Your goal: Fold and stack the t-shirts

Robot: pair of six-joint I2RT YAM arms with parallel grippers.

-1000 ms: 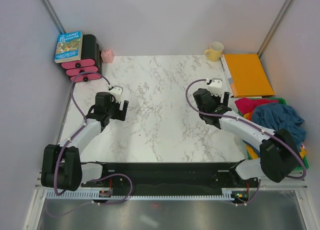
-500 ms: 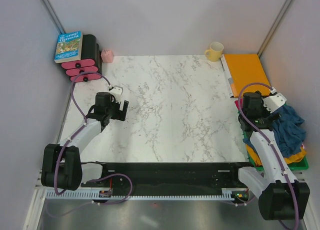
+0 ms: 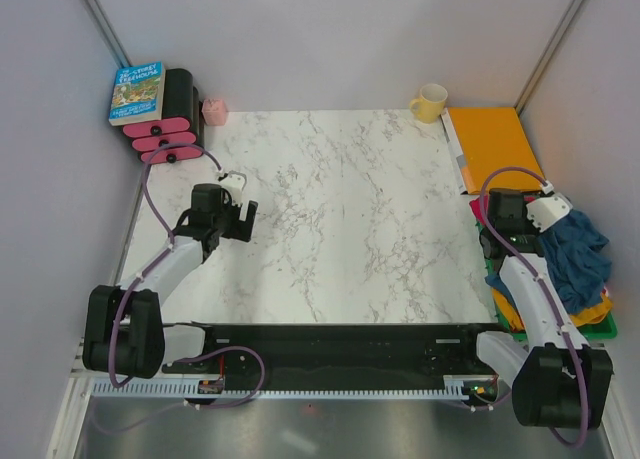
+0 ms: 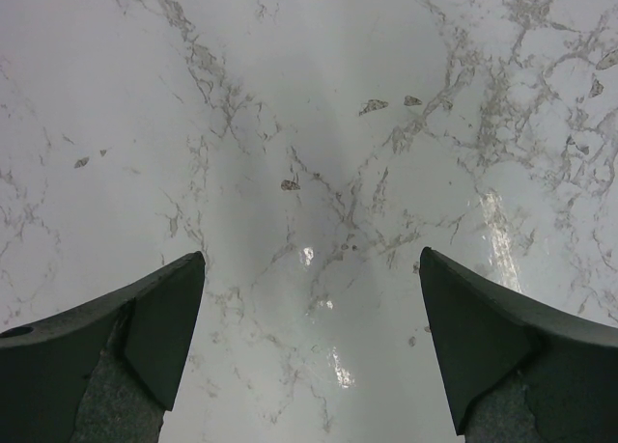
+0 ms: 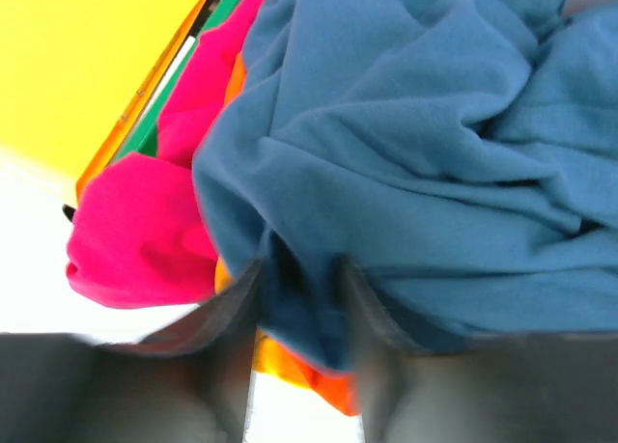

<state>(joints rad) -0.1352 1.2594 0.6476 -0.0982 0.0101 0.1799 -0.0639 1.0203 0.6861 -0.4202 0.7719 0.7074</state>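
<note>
Where heaped in deep folds over magenta-pink t-shirt (image 5: 135,231) and orange t-shirt (image 5: 290,371), pinches teal-blue t-shirt (image 5: 435,153) with right claw (image 5: 299,269); holds left claw (image 4: 311,260) spread.

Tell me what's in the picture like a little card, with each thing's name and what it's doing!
left tool: open, over bare table
right tool: pinching a fold of the blue shirt
blue shirt: crumpled, on top of the pile
pink shirt: pokes out beside the blue one
orange shirt: peeks out under the blue one
bin: green, at the table's right edge, holds the pile
folded shirts: none seen
</note>
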